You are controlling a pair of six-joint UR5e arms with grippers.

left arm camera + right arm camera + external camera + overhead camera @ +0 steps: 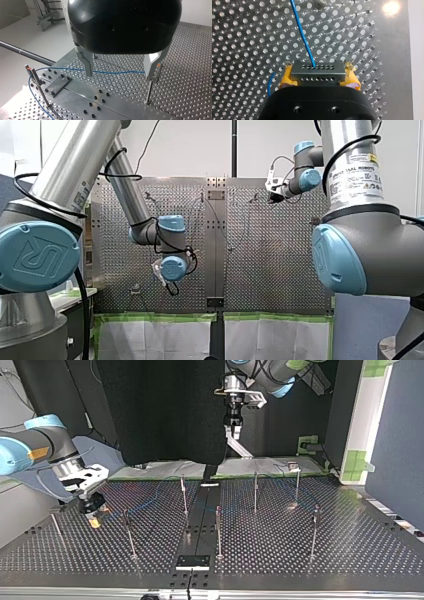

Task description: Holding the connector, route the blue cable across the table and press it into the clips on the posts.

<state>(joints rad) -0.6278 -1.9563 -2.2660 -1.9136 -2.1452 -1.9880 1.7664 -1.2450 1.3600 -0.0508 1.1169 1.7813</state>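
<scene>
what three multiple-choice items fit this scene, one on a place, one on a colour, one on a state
1. Where is the connector? A in my left jaws; B in my right jaws; C held by neither.
2. What colour is the cable? A red; B blue; C green.
3. How do my left jaws stand? A open; B shut on the cable; C shut on the connector.
Key: 1 B, the right wrist view shows it clamped between the yellow pads. 2 B, it runs blue from the connector. 3 A, the left wrist view shows them wide apart, gripping nothing.
</scene>
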